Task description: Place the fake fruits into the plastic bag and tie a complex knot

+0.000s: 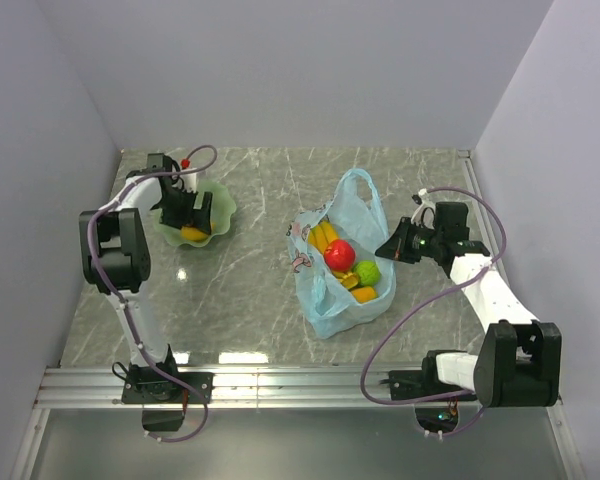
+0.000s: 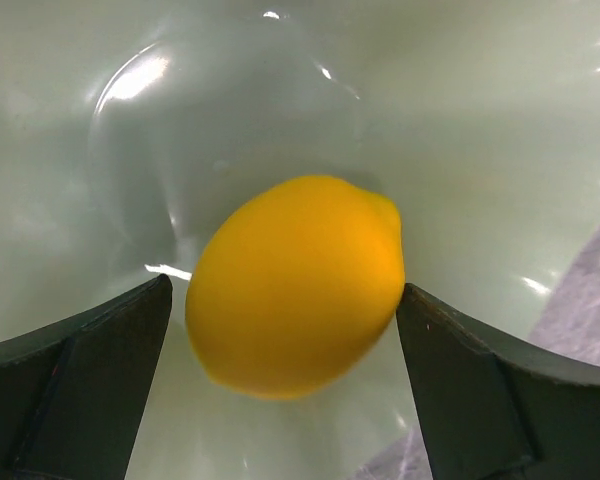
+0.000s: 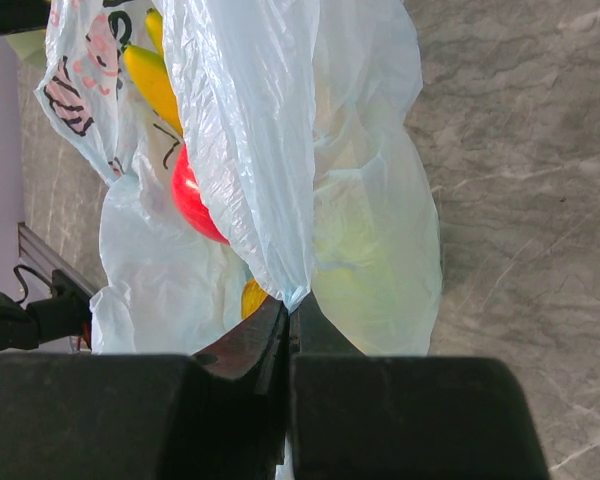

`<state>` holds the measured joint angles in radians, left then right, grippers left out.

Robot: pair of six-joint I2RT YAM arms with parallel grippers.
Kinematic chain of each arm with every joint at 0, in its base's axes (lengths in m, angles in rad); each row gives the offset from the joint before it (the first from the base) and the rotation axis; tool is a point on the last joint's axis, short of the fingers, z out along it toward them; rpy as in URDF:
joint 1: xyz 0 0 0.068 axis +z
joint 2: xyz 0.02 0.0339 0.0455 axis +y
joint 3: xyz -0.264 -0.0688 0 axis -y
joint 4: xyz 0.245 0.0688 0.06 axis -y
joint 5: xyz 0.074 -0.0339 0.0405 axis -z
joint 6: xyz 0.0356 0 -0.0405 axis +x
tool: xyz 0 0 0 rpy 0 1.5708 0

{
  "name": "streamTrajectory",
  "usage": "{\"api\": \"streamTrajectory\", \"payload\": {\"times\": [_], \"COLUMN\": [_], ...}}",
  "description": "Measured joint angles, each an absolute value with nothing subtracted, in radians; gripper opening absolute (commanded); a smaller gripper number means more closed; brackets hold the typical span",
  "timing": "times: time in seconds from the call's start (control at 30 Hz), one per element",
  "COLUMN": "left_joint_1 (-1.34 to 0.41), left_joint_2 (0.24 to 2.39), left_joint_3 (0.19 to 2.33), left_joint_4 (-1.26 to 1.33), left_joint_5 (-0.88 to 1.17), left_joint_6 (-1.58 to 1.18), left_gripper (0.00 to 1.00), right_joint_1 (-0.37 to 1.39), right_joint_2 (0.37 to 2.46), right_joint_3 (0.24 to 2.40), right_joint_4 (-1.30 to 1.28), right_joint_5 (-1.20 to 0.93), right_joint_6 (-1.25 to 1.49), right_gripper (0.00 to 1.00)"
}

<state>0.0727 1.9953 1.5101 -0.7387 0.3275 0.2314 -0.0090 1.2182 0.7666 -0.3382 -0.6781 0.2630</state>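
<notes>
Top view: 1 light-blue plastic bag (image 1: 325,315) lies centre-right on the grey marbled surface (image 1: 250,290), mouth open. Inside it you can count 1 banana bunch (image 1: 324,236), 1 red apple (image 1: 340,255), 1 green fruit (image 1: 367,271) & orange-yellow fruit (image 1: 362,293) at the pile's lower right, 1 or 2 pcs, can't tell which. Upper left: 1 pale green wavy dish (image 1: 220,205) w/ 1 yellow fruit (image 1: 193,234) in it.

L wrist view: your left fingers (image 2: 80,360) stand wide, 1 on each side of that yellow fruit, not closed on it. The finger at frame right looks to touch it.

R wrist view: your right fingers (image 3: 230,400) are pressed together, pinching a fold of the bag's edge at frame centre. Apple & bananas show at upper left.
</notes>
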Motion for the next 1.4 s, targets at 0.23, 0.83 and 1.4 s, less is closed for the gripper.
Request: {"api": "streamTrajectory", "payload": {"times": [0.23, 0.83, 1.4], "left_joint_1": [0.073, -0.391, -0.796], "left_joint_2": [2.027, 1.684, 1.914], "left_joint_3": [1.514, 1.652, 1.577], "left_joint_4": [-0.719, -0.445, -0.113], "left_joint_5": [0.329, 0.696, 0.751], "left_joint_6": [0.248, 0.039, -0.178], "left_gripper": [0.56, 0.31, 0.57], "right_joint_1": [-0.009, -0.009, -0.031], "right_joint_2": [1.233, 1.221, 1.133], "right_joint_3": [0.767, 0.740, 0.740], "right_joint_4": [-0.338, -0.318, -0.273], "right_joint_5": [-0.683, -0.762, -0.652], "right_joint_6": [0.263, 0.315, 0.480], "right_gripper": [0.00, 0.00, 0.00]}}
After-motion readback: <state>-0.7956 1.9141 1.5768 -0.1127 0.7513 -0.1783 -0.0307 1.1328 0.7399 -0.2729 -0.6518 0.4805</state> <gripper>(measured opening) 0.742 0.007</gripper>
